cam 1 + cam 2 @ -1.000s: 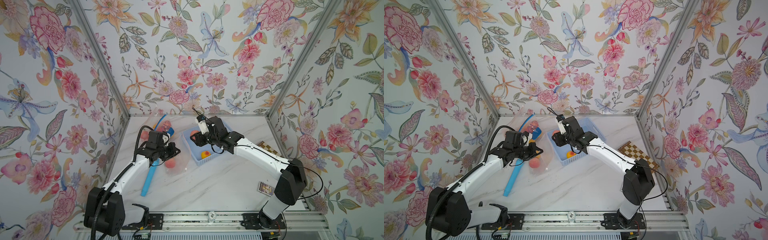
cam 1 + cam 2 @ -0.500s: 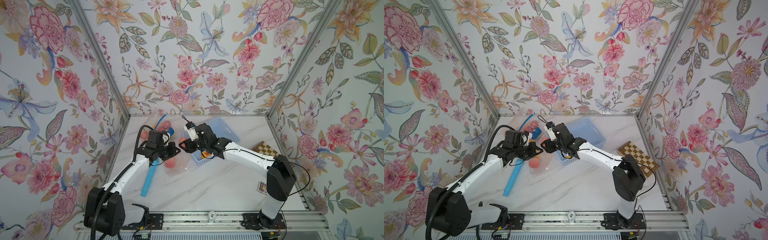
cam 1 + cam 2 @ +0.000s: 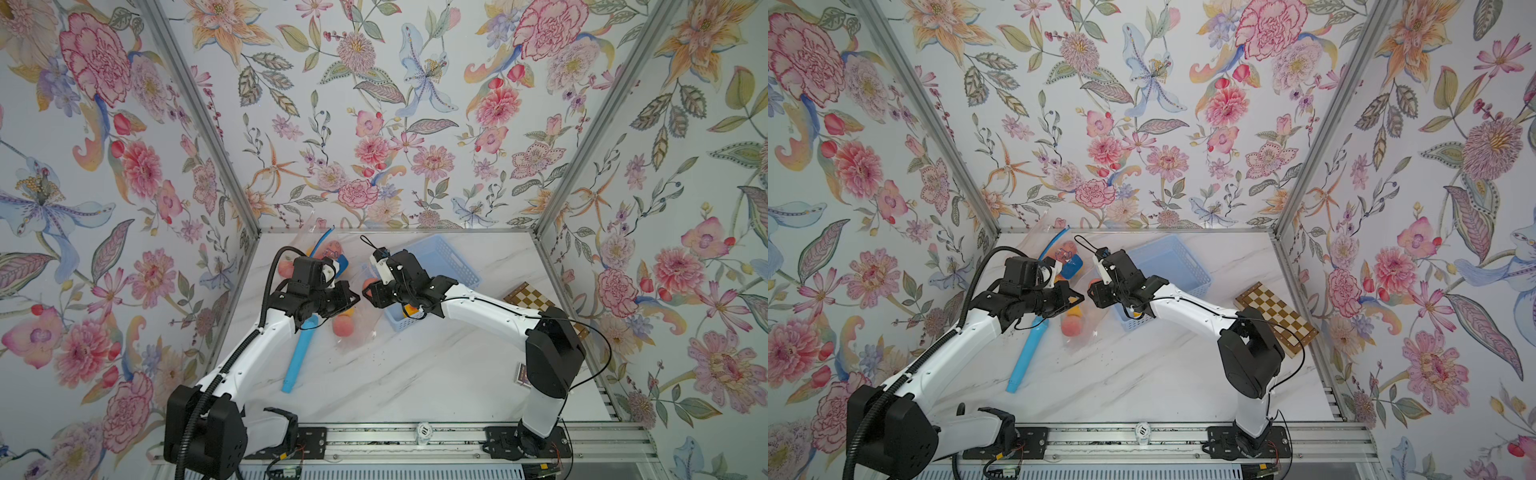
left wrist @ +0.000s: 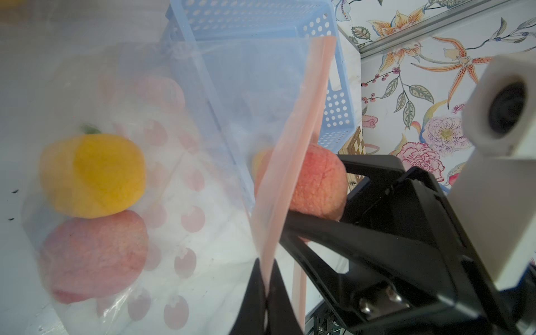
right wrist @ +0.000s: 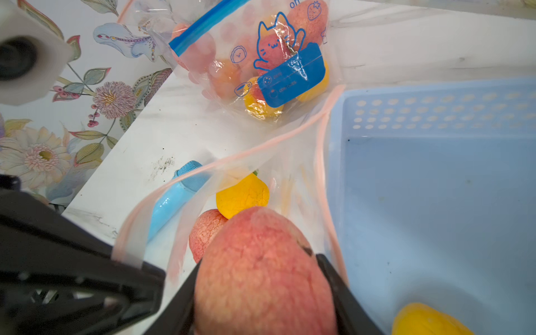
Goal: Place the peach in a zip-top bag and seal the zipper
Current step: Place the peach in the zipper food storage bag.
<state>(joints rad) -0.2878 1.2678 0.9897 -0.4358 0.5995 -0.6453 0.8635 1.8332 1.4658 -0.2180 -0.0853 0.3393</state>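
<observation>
One peach (image 5: 261, 293) carried from basket (image 5: 338, 124) to bag (image 4: 203, 232) mouth, right tool (image 5: 258, 261) clamped

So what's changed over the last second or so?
The right gripper, shut on the peach, swung from over the blue basket across to the open mouth of the zip-top bag. The left gripper stayed pinched on the bag's rim. The fruit already inside shifted a little.

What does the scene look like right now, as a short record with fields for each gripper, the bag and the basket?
left gripper: shut on zip-top bag rim, mouth held open
right gripper: gripping peach at bag mouth
inside bag: second peach, yellow fruit
bag state: unsealed
basket: holds a loose yellow fruit
</observation>
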